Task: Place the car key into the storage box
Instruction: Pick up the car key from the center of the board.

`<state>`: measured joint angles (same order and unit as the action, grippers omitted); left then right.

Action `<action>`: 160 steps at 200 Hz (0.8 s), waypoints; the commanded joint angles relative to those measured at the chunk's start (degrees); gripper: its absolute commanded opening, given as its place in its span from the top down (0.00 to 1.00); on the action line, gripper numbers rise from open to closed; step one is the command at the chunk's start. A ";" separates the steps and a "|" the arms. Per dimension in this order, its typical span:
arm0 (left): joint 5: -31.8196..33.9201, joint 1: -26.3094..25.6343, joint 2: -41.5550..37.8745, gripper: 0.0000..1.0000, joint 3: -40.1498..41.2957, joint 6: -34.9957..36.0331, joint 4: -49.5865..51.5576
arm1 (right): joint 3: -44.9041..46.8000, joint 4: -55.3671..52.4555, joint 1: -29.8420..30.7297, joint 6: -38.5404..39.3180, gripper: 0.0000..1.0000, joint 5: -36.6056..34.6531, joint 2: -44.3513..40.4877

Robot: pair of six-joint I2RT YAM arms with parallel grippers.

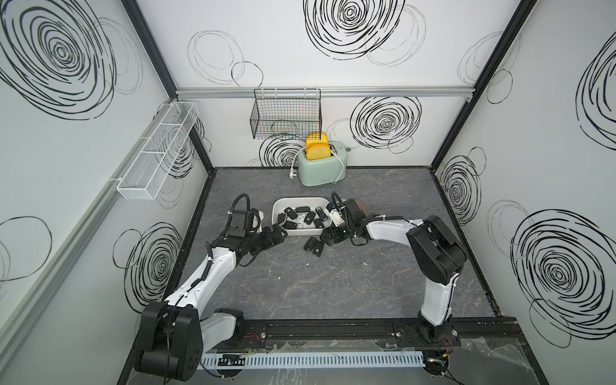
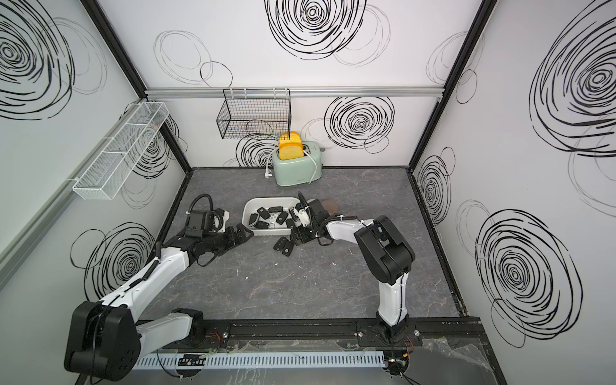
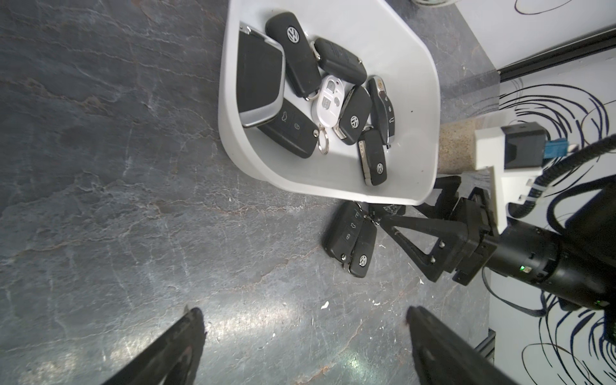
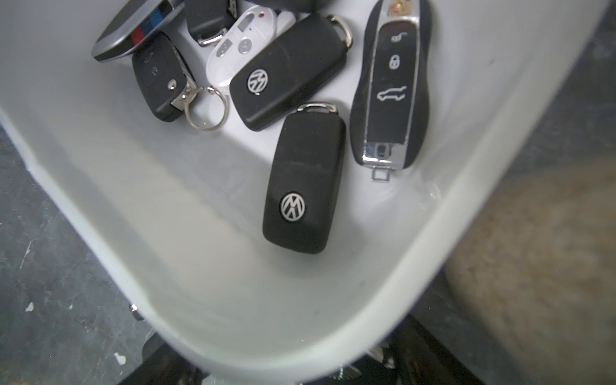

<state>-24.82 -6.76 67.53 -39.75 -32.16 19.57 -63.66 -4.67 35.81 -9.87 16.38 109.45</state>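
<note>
While both arms reach inward over the grey marbled table [image 1: 333, 283], the white storage box [image 1: 300, 200] [image 2: 271, 199] [image 3: 230, 126] [image 4: 200, 266] sits mid-table in both top views, in front of a pale green toaster [image 1: 321, 168]. Box contents, left wrist view: several black fobs [image 3: 301, 53] piled loosely, with one white fob [image 3: 328, 100] among them. Outside the box, two black car keys [image 1: 313, 246] [image 2: 284, 246] [image 3: 351, 238] lie on the table side by side, touching each other, just beside the near rim toward the box's right corner; contact with the rim cannot be told. At that same corner the right tool [image 1: 329, 237] [image 3: 400, 208] is low, jaws apart, a black key between them; one fingertip sits at the ring end of the two keys, and the other finger is partly hidden behind the box wall. Right wrist view looks down into the box corner, with the fingers mostly hidden under the rim. Near the box's left corner the left tool [image 1: 278, 234] [image 3: 303, 311] is low over bare table, jaws wide apart and empty.
</note>
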 commanded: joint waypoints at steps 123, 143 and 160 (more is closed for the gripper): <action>-0.66 -0.46 -0.33 0.02 0.66 -0.98 -2.39 | 7.75 -5.25 3.21 0.68 0.15 -6.66 -6.66; -0.58 -0.53 -0.46 0.02 0.64 -1.02 -2.26 | 5.39 -6.61 3.51 2.28 0.16 -10.37 -4.51; -0.58 -0.53 -0.47 0.02 0.64 -0.97 -2.04 | 3.38 -7.80 3.80 3.27 0.18 -12.48 -2.67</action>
<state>-25.06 -6.87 67.53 -39.64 -32.71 19.14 -57.60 -8.08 39.03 -9.13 9.61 103.77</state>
